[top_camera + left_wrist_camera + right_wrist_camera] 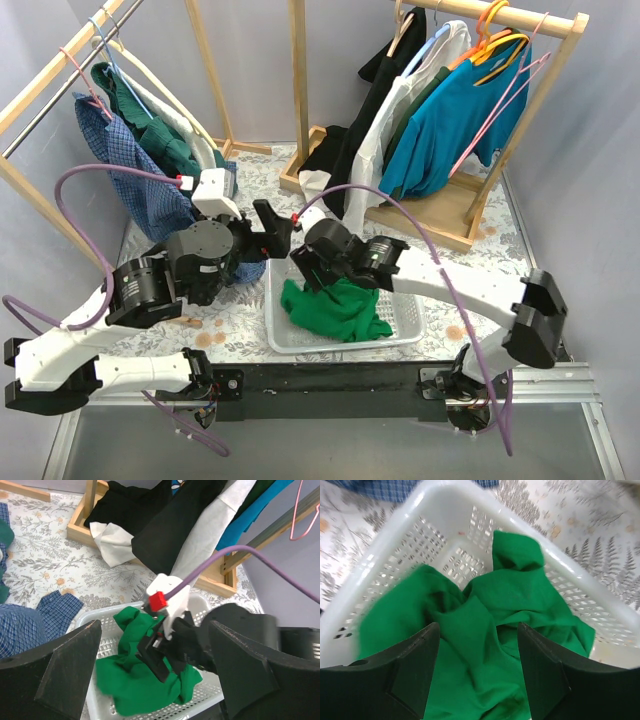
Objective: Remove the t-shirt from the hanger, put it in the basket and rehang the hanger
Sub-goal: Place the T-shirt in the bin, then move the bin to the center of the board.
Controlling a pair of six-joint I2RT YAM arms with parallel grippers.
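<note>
The green t-shirt (335,310) lies crumpled in a white basket (412,322), off any hanger. My right gripper (312,268) hovers just above it, open, with nothing between its fingers; in the right wrist view the t-shirt (510,600) fills the gap under the gripper (479,630). My left gripper (280,228) stands open and empty behind the basket's left corner. From the left wrist view it (155,625) looks down on the t-shirt (125,685) and the right gripper (160,655). A bare pink hanger (500,110) hangs on the right rack.
A left wooden rack (40,90) carries a blue plaid shirt (130,170) and green garments. The right rack (500,15) holds teal (450,130), white and black clothes over a wooden base (440,215). A purple cable (420,235) arcs over the right arm.
</note>
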